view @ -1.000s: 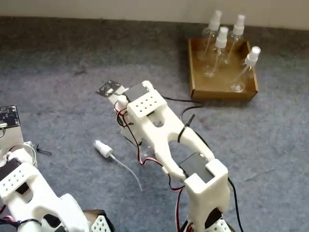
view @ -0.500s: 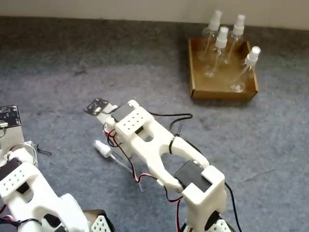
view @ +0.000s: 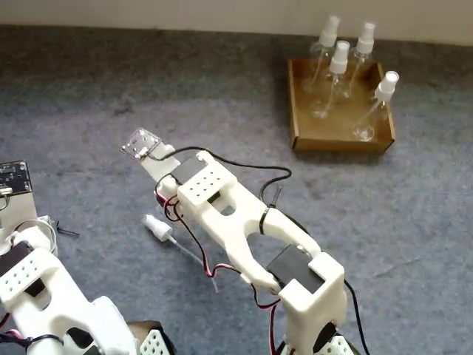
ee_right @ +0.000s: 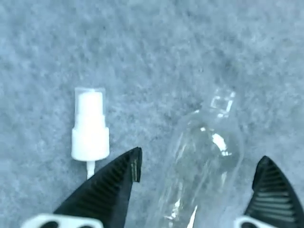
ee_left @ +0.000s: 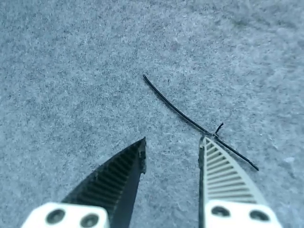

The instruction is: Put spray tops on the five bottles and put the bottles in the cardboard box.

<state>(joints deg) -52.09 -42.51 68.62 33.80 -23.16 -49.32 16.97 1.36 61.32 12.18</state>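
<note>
Near the middle of the grey carpet [view: 89, 96], the right gripper [ee_right: 199, 161] hangs over a clear, uncapped bottle [ee_right: 204, 142] that lies flat on its side. Its black fingers are spread wide, one on each side of the bottle. They appear not to touch it, though the wrist view cuts off the bottle's lower part. Just beside one finger, apart from the bottle, lies the loose spray top [ee_right: 89, 130]. In the high view its thin tube trails toward the near right.

At the far right sits the cardboard box [view: 340, 140], holding four bottles [view: 338, 63] with white spray tops on, some upright and some leaning.

At the near left, the left gripper [ee_left: 173, 141] hovers over bare carpet with its fingers parted and nothing between them. A thin black cable tie [ee_left: 180, 111] lies on the carpet by the tip of its white finger.
</note>
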